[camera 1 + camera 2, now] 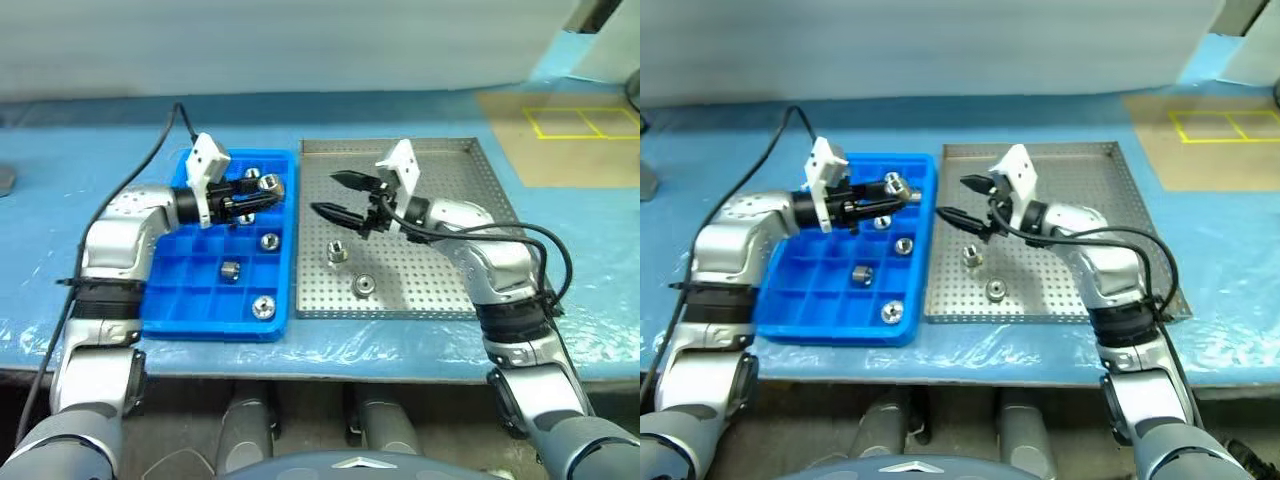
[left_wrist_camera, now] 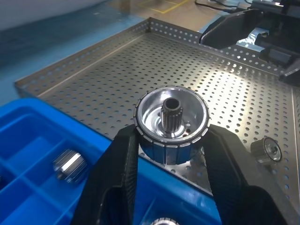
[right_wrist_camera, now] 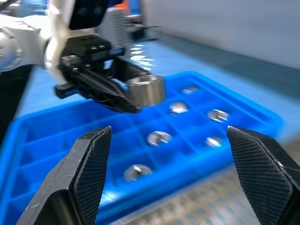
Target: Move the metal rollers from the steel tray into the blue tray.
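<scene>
My left gripper point(image 1: 262, 190) is shut on a shiny metal roller point(image 1: 268, 183) and holds it above the back right part of the blue tray point(image 1: 215, 325). The left wrist view shows the roller point(image 2: 171, 123) clamped between the two black fingers. Several more rollers lie in the blue tray's compartments, among them one point(image 1: 269, 240) near the right rim and one point(image 1: 263, 307) at the front. Two rollers point(image 1: 337, 252) point(image 1: 363, 285) rest on the perforated floor of the steel tray point(image 1: 450, 170). My right gripper point(image 1: 327, 194) hovers open over the steel tray's left part, pointing toward the blue tray.
Both trays sit side by side on a blue-covered table. A black cable point(image 1: 165, 140) runs from the left gripper's mount back along the left arm. At the back right lies a brown patch with yellow tape lines point(image 1: 585, 122).
</scene>
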Robot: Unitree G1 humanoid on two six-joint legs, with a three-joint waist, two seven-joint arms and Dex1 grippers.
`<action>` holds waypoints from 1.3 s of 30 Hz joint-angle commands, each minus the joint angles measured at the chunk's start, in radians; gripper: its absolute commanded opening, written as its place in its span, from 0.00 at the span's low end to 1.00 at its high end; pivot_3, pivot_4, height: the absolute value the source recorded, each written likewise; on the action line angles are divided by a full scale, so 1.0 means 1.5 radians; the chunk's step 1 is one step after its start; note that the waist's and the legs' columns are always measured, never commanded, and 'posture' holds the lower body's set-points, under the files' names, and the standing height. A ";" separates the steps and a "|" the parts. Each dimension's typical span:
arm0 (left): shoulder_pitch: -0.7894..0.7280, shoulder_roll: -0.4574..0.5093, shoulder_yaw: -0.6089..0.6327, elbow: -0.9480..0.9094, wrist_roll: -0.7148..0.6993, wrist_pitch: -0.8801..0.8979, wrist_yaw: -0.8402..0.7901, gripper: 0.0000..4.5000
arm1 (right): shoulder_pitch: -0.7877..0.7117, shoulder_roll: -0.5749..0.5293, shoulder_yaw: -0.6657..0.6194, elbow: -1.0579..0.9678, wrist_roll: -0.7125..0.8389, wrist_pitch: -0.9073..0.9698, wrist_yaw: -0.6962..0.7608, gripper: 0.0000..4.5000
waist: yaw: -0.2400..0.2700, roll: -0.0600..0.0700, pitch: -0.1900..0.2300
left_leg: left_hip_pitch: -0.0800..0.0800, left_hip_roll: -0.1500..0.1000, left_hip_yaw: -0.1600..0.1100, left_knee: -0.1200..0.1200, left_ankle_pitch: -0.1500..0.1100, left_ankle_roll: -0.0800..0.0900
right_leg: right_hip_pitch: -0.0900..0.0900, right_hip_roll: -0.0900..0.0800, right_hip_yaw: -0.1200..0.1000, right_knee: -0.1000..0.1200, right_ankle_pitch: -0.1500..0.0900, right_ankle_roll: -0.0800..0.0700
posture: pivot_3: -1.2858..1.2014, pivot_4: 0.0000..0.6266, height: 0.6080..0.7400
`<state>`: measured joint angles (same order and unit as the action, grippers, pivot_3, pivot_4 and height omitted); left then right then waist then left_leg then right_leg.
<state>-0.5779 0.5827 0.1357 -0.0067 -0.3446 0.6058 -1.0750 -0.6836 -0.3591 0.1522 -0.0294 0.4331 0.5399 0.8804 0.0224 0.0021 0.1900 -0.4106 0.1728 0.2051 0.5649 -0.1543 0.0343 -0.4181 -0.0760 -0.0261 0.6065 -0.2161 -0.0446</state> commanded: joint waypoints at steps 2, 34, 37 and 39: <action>0.059 0.048 0.084 -0.122 -0.041 0.052 0.067 0.38 | -0.043 0.051 0.008 0.054 0.023 -0.023 0.046 0.90 | 0.017 0.000 0.000 | 0.000 0.000 0.000 -0.001 0.001 -0.001 | 0.000 0.000 0.000 0.000 0.000 -0.001 | 0.55 0.24 1.00; 0.342 0.093 0.115 -0.203 -0.072 0.046 0.206 0.38 | -0.072 0.147 0.059 0.162 -0.052 -0.095 0.119 0.90 | 0.072 -0.003 0.000 | 0.001 0.000 -0.001 -0.006 0.003 -0.005 | -0.002 0.001 0.000 0.001 -0.001 -0.001 | 0.61 0.24 1.00; 0.337 0.099 0.106 -0.171 -0.061 0.031 0.205 0.38 | -0.067 0.143 0.058 0.155 -0.053 -0.092 0.116 0.90 | 0.069 -0.003 0.000 | 0.001 0.000 -0.001 -0.006 0.003 -0.005 | -0.002 0.001 0.000 0.001 -0.001 -0.001 | 0.61 0.24 1.00; 0.338 0.099 0.116 -0.157 -0.069 0.031 0.203 0.38 | -0.064 0.140 0.056 0.152 -0.053 -0.091 0.112 0.90 | 0.068 -0.003 0.000 | 0.001 0.000 -0.001 -0.006 0.003 -0.005 | -0.002 0.001 0.000 0.001 -0.001 -0.001 | 0.60 0.24 1.00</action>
<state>-0.0680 0.7173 0.2858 -0.2423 -0.4432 0.6730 -0.7689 -0.7739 -0.1526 0.2400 0.2557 0.3506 0.4152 1.0495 0.1237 -0.0024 0.1897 -0.4090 0.1726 0.2032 0.5559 -0.1493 0.0267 -0.4218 -0.0739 -0.0267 0.6084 -0.2180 -0.0465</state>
